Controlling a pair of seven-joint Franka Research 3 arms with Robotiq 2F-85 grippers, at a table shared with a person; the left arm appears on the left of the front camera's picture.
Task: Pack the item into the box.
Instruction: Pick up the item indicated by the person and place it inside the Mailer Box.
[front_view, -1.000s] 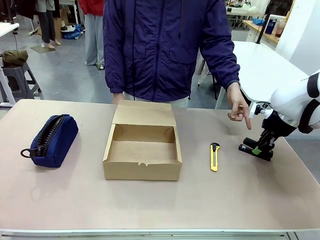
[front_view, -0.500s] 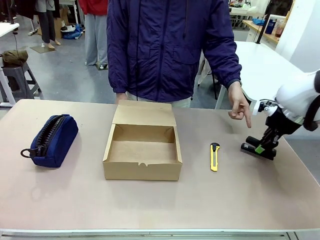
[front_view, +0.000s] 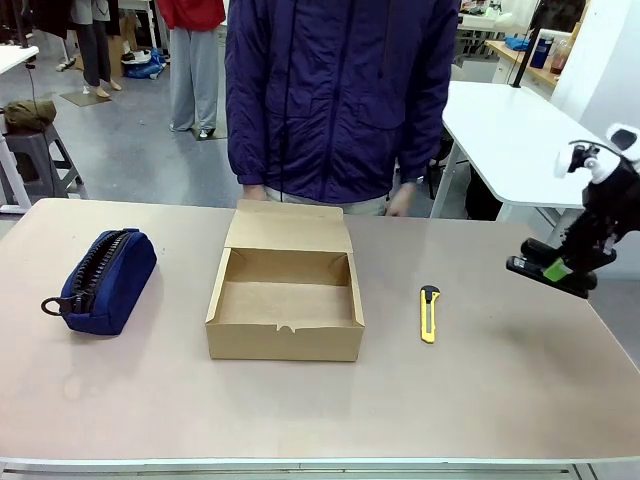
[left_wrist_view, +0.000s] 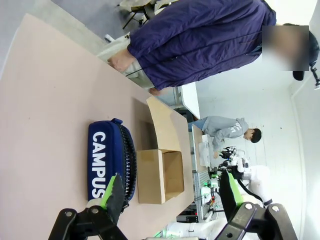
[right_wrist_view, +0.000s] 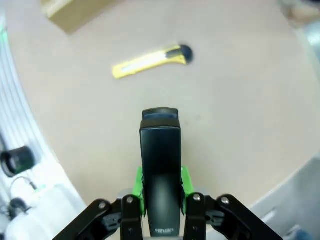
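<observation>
Front view: your right gripper (front_view: 556, 268) pinches the item (front_view: 530, 266) above the table, well right of the open, unfilled box (front_view: 285, 325). Left wrist: left gripper (left_wrist_view: 170, 192) is spread, facing the box. Right wrist: green pads (right_wrist_view: 184, 181) clamp the item. Carry and drop remain.

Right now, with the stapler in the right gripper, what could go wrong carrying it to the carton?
The right gripper pinches the stapler near its middle, but it may pivot or slip. The utility knife lies under the path; a low pass could hit it or the carton wall.
</observation>
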